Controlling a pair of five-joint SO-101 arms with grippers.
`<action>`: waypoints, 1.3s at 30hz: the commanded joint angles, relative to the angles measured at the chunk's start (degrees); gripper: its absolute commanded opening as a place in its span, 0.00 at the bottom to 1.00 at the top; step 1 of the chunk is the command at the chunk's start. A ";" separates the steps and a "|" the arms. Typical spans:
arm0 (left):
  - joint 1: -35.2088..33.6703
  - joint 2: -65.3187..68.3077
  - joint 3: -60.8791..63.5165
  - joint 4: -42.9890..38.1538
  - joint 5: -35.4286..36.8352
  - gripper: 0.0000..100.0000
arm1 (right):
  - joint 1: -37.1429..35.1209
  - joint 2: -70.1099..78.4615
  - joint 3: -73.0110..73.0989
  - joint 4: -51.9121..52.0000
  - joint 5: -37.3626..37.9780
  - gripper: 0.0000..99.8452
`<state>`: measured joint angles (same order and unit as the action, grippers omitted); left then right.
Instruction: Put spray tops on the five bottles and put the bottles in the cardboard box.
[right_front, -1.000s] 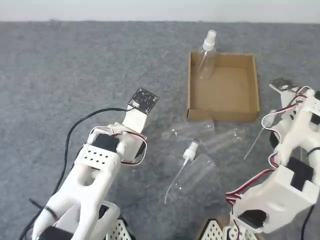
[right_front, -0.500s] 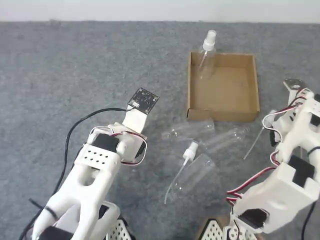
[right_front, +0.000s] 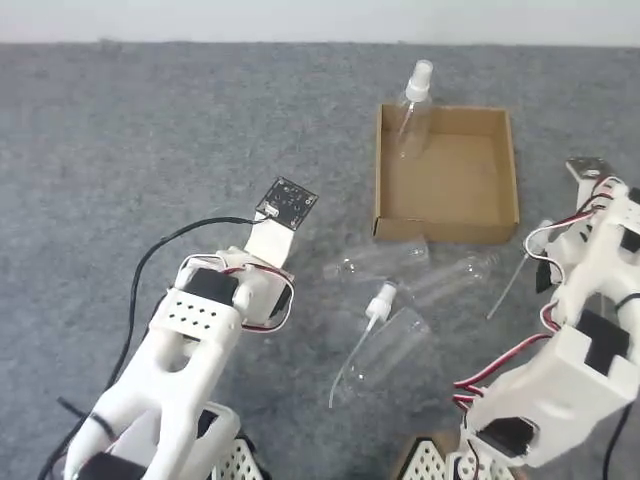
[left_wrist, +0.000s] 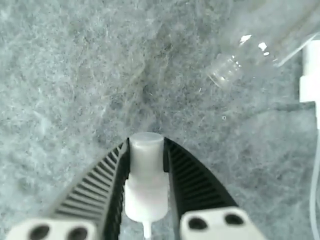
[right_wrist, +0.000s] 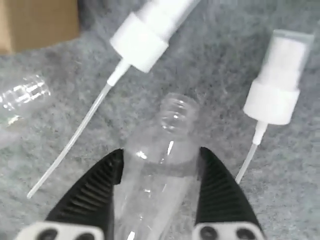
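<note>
The grey tabletop (right_front: 150, 130) holds a cardboard box (right_front: 445, 230). A capped bottle (right_front: 412, 110) stands in the box's far corner. Bare bottles (right_front: 380, 262) lie on their sides near the box. The right arm's fingers (right_wrist: 95, 195) squeeze a clear bottle (right_wrist: 160, 170) below its open neck. Two loose spray tops (right_wrist: 145, 37) (right_wrist: 277, 85) lie beside it. The left arm's fingers (left_wrist: 100, 185) pinch a white spray top (left_wrist: 146, 180) over the tabletop.
</note>
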<state>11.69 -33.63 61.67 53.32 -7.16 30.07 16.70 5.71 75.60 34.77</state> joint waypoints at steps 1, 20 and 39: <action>-0.18 -2.99 -0.66 -1.32 0.53 0.01 | -0.92 -5.58 -5.19 3.74 2.02 0.01; -11.34 -3.16 -39.87 18.02 2.37 0.01 | -35.12 -49.71 1.85 7.96 -16.35 0.01; -14.24 -16.09 -58.95 21.54 16.79 0.01 | -71.43 -71.08 38.86 -24.40 -23.03 0.01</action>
<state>-5.10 -44.79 5.14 78.99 6.64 -39.21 -51.43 45.01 53.19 12.00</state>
